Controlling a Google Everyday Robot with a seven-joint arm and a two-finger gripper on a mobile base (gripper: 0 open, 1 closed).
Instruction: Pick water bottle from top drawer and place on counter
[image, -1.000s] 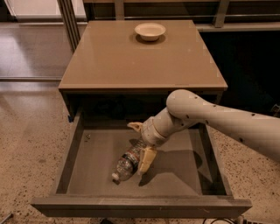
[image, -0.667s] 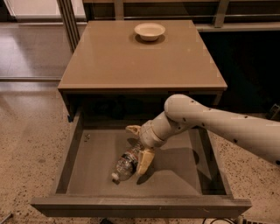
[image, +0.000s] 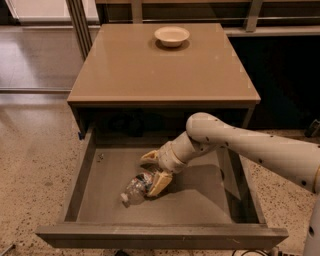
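The water bottle (image: 136, 189) lies on its side on the floor of the open top drawer (image: 160, 235), with its white cap pointing to the front left. My gripper (image: 154, 170) reaches down into the drawer from the right. Its tan fingers (image: 160, 183) are spread, one on each side of the bottle's base end. The bottle still rests on the drawer floor. The tan counter (image: 150, 70) is the cabinet top behind the drawer.
A small cream bowl (image: 172, 35) stands at the back of the counter. Speckled floor lies to the left and right of the cabinet. A metal post stands at the back left, and a dark area lies to the right.
My gripper has shifted a little to the left and lower over the bottle's base end. The bottle lies in much the same place.
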